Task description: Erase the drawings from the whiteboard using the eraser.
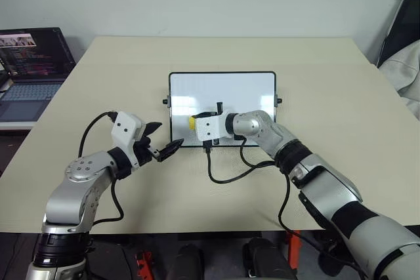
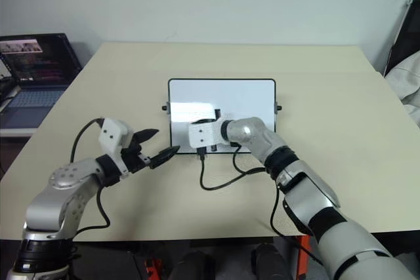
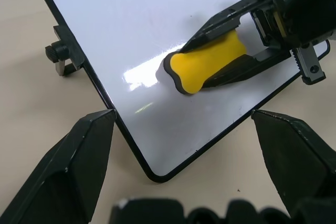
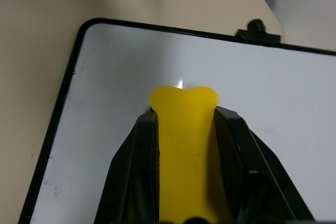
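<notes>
The whiteboard (image 1: 222, 93) lies flat on the middle of the beige table (image 1: 341, 96), black-framed, with small knobs on its short sides. My right gripper (image 4: 184, 111) is shut on the yellow eraser (image 3: 207, 61), whose black underside sits against the board's near left part. Of the drawings I make out just a few faint dark specks and smudges near the edge of the white surface. My left gripper (image 1: 168, 134) hovers open and empty just off the board's near left corner, pointing at the eraser.
An open laptop (image 1: 33, 63) stands on a lower desk at the far left. A dark chair with light cloth (image 1: 403, 57) sits at the right edge. A black cable (image 1: 230, 176) from my right wrist loops onto the table in front of the board.
</notes>
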You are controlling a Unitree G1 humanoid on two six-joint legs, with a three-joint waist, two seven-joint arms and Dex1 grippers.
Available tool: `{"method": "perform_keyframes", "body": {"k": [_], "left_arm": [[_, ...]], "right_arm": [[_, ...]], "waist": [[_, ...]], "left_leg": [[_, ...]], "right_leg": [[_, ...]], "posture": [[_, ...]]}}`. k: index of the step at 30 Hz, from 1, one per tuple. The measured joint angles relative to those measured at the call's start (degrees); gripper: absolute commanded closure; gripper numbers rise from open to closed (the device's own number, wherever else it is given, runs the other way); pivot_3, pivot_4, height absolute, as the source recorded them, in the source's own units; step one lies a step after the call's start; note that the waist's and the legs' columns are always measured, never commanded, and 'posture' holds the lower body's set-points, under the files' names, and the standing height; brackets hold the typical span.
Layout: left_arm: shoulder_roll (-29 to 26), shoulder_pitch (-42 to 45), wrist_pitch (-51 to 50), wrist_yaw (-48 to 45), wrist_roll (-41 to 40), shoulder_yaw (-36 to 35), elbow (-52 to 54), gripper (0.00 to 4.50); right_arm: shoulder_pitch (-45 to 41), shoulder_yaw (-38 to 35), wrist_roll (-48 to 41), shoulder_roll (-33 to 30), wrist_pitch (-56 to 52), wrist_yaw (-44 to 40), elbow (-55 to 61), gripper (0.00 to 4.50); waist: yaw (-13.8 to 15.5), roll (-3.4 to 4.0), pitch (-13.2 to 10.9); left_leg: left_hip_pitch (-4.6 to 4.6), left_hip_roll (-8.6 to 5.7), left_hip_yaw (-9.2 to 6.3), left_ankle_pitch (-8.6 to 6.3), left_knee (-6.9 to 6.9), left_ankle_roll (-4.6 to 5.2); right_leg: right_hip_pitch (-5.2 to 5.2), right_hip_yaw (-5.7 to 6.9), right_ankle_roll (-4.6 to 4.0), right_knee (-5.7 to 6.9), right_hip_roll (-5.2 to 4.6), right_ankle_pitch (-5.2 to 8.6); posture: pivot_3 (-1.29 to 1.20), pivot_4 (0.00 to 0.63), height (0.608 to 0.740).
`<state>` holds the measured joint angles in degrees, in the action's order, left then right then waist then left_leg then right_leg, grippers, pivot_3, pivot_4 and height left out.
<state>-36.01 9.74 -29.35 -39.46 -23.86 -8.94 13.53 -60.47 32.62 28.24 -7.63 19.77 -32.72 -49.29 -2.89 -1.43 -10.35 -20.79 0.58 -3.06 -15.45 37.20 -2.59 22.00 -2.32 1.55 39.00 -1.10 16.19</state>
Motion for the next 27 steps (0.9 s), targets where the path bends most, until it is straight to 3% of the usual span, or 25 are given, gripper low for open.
{"method": "perform_keyframes", "body": {"k": [5, 11, 18, 22, 27], "left_arm": [[0.00, 0.00, -0.04, 0.02, 0.00, 0.01, 0.00, 0.00], [0.06, 0.08, -0.30, -0.04, -0.30, 0.23, 0.43, 0.00], [0.50, 3.95, -1.53, -1.51, -1.21, 4.74, 4.77, 0.00], [0.52, 7.50, -1.65, -4.50, -1.20, 9.20, 6.24, 0.00], [2.93, 15.06, -0.89, -9.57, -0.78, 16.40, 4.62, 0.00]], "right_arm": [[1.07, -2.19, -2.54, 0.61, -1.80, 0.71, 1.01, 3.38], [7.74, -11.46, -11.47, -2.72, -13.17, -3.15, 15.85, 3.38], [22.91, -23.70, -22.60, -4.88, -33.82, -3.09, 48.09, 3.38], [35.35, -33.76, -25.90, -5.14, -51.56, 2.83, 68.97, 3.38], [44.69, -40.98, -29.56, -3.57, -71.04, 8.00, 87.82, 3.38]], "waist": [[0.07, 0.01, -0.02], [0.68, 0.01, -0.05], [1.22, -0.02, -0.02], [1.63, -0.02, -0.02], [1.13, -0.02, -0.02]], "left_leg": [[-0.04, 0.00, -0.02, 0.03, 0.00, -0.03], [-0.50, -0.01, -0.03, 0.00, -0.15, -0.08], [-2.18, 0.01, -0.01, 0.00, -0.12, -0.15], [-2.24, -0.05, 0.02, -0.02, -0.13, -0.14], [-2.01, -0.05, 0.11, 0.00, -0.07, -0.13]], "right_leg": [[0.01, 0.00, 0.00, -0.01, 0.00, 0.00], [0.40, 0.04, 0.01, -0.17, -0.06, 0.01], [1.96, 0.06, 0.06, -0.13, -0.08, 0.07], [2.01, 0.01, 0.06, -0.20, -0.11, 0.07], [1.92, 0.03, 0.07, 0.01, 0.05, 0.07]], "posture": [[0.00, 0.150, 0.740], [0.00, 0.150, 0.740], [0.00, 0.150, 0.740], [0.00, 0.150, 0.740], [0.00, 0.150, 0.740]]}}
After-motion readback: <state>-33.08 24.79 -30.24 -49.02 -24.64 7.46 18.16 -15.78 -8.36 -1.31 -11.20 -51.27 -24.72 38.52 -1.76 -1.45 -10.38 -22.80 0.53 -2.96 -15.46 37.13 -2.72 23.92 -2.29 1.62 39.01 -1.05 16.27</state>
